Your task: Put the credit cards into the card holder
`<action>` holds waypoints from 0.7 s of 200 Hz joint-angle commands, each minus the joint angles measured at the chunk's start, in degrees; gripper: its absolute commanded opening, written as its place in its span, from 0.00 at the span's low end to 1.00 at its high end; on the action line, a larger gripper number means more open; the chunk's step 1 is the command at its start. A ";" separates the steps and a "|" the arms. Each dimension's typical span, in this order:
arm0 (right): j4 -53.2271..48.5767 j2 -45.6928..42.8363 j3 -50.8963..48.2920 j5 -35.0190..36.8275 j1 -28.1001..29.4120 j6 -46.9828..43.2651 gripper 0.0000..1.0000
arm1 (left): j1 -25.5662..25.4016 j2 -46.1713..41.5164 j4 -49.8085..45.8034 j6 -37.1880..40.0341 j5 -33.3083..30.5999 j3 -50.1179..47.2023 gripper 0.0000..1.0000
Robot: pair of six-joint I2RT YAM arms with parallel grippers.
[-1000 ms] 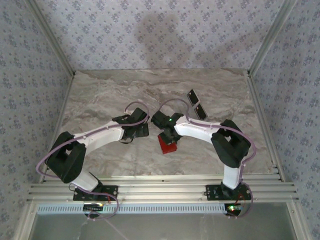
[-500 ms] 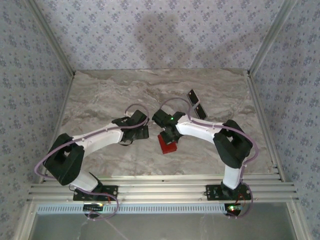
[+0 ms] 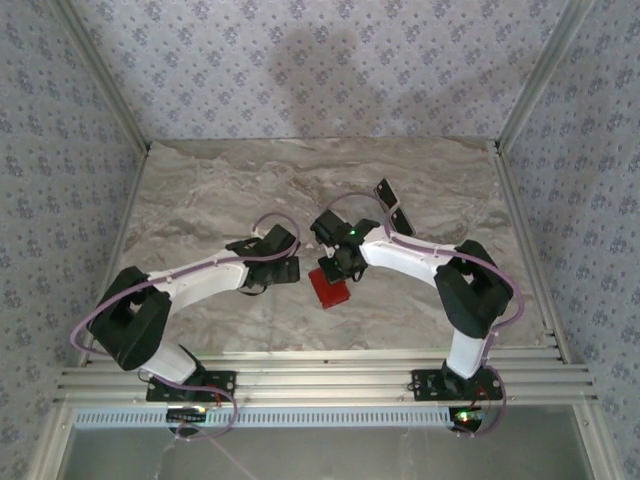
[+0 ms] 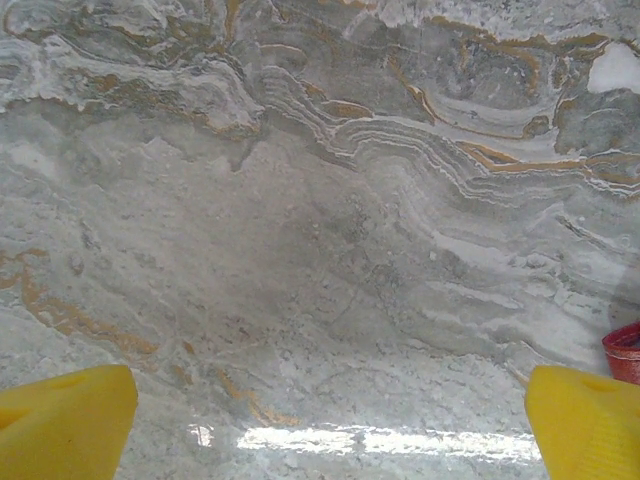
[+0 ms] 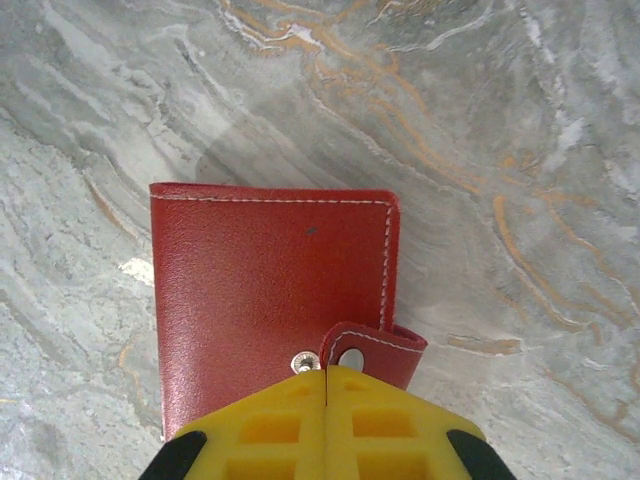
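Observation:
The red card holder (image 3: 328, 288) lies closed on the marble table (image 3: 200, 200), just in front of my right gripper (image 3: 337, 266). In the right wrist view the card holder (image 5: 270, 290) has its snap undone and its clasp tab (image 5: 375, 350) curls up. My right gripper (image 5: 327, 372) is shut, pinching that tab's edge. Two black credit cards (image 3: 386, 191) (image 3: 401, 216) lie beyond the right arm. My left gripper (image 3: 290, 268) hangs open just left of the card holder; its yellow fingers (image 4: 65, 420) stand wide apart over bare marble, with the card holder's edge (image 4: 625, 352) at the far right.
Patterned walls (image 3: 300, 70) close the table in at the back and both sides. An aluminium rail (image 3: 320, 375) runs along the near edge by the arm bases. Open marble lies to the left and at the back.
My right gripper has closed onto the clasp tab and shifted slightly left, nudging the card holder with it. The left gripper has barely moved, staying open.

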 commanded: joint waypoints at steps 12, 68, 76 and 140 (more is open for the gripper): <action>0.81 1.36 -0.70 -1.79 0.07 -0.67 0.00 | -0.39 1.71 0.29 -0.80 0.77 0.72 1.00; 1.37 2.83 -1.14 -2.19 0.64 -0.78 0.00 | -0.58 3.09 0.73 -1.49 1.05 0.77 1.00; 1.37 3.01 -1.16 -2.20 0.74 -0.78 0.00 | -0.62 3.28 0.83 -1.56 1.07 0.80 1.00; 2.05 4.47 -2.03 -2.85 0.71 -0.75 0.00 | -0.68 3.70 1.03 -1.66 1.10 0.98 1.00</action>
